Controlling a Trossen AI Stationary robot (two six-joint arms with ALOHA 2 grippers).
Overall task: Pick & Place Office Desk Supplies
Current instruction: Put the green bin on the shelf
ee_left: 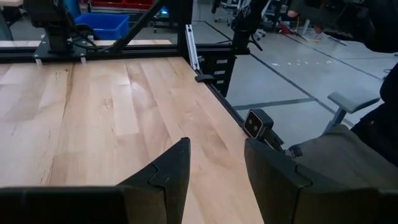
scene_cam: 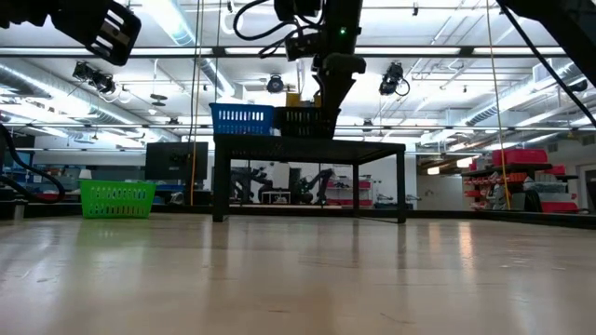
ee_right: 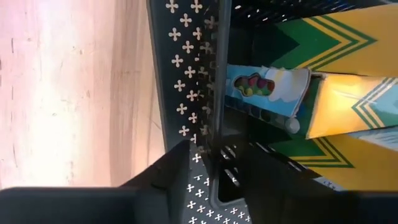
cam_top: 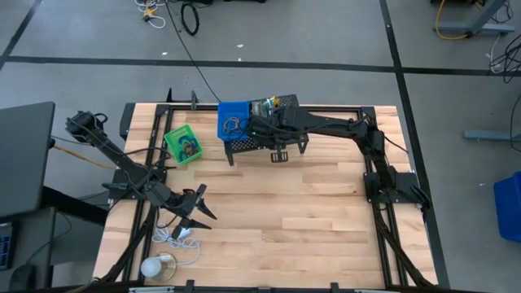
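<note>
Bright overhead striplights (scene_cam: 182, 23); glare sheens the table (scene_cam: 298, 279).

Surface (cam_top: 309, 220) centre/front open; black stand (cam_top: 269, 145) w/ trays blocks back-mid, green tray (cam_top: 183, 143) left, cable (cam_top: 175, 238) prob. front-left.

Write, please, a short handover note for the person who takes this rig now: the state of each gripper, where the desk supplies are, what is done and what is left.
Right gripper: over the black perforated tray on the raised black stand; fingers apart, nothing seen held.
Left gripper: waits open and empty above the table's near-left part.
Supplies: the yellow, green and blue packets lie in the black tray. The blue plastic basket beside it on the stand holds a few small loops. The green plastic basket stands on the wooden table, with small items inside.
Done: packets are in the black tray.
Left: lamp with white bulb and white cable still loose on the table, front left; check before continuing.
</note>
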